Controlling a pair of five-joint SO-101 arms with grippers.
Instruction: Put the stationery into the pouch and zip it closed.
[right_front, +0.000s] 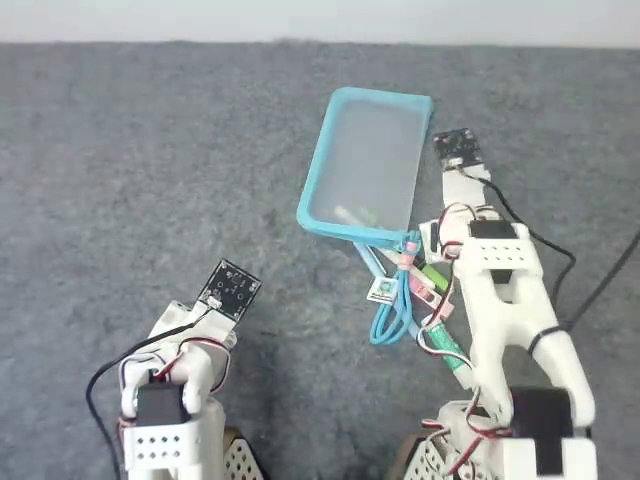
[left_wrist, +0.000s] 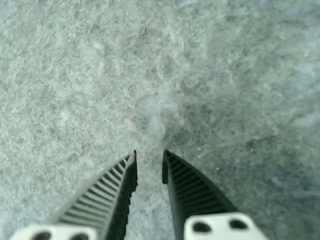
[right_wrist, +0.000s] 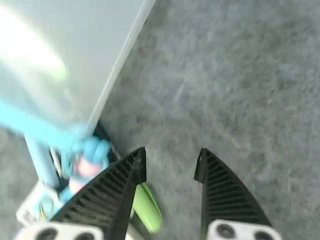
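Note:
A translucent pouch (right_front: 368, 165) with a cyan border lies mid-table, its near end open, and a pale green item (right_front: 355, 215) shows inside it. Just beyond that open end lies a heap of stationery (right_front: 400, 295): blue pens, a pink piece, a small white tag and a green marker (right_front: 450, 352). The right arm (right_front: 495, 270) stands over the heap's right side. My right gripper (right_wrist: 172, 160) is open over bare carpet, beside the pouch's corner (right_wrist: 60, 55), with a green pen (right_wrist: 147, 210) by one finger. My left gripper (left_wrist: 149, 160) hangs over carpet, narrowly open and holding nothing.
Grey carpet (right_front: 150, 150) covers the whole table, with wide free room left of the pouch. The left arm (right_front: 185, 360) sits at the near left, far from the pouch. Cables trail from both arm bases.

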